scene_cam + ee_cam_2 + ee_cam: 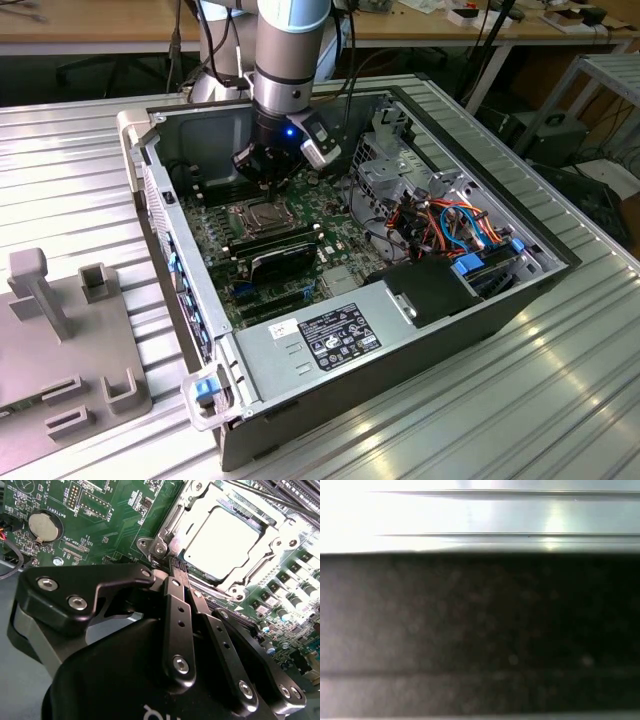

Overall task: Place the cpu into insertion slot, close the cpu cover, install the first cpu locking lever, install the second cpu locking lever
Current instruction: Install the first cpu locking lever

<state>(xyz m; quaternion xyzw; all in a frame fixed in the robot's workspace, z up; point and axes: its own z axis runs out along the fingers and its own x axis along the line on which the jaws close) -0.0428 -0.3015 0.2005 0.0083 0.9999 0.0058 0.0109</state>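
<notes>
The cpu [225, 540], a flat square chip with a bright silver top, lies seated in the insertion slot [202, 576]; a dark strip of the slot's frame shows along one edge of the chip. The cpu cover [172, 525], a silver metal frame with a square cut-out, lies flat around the chip, with the chip's top showing through the opening. In the second wrist view the black pincer [179, 570] has its two fingers drawn together, with nothing visible between them. Their tips are at the outer edge of the cover frame, near one corner; I cannot tell whether they touch it.

Green motherboard [115, 525] surrounds the socket, with a round coin battery [44, 526] set well apart from it. In the exterior view the arm [290, 60] reaches straight down into an open computer case [300, 400], with the pincer [268, 180] just above the socket. Orange and blue cables [450, 225] bunch toward the exterior view's right. The case rests on a ribbed aluminium worktop [500, 420], and a grey plastic fixture [60, 330] sits at the exterior view's left.
</notes>
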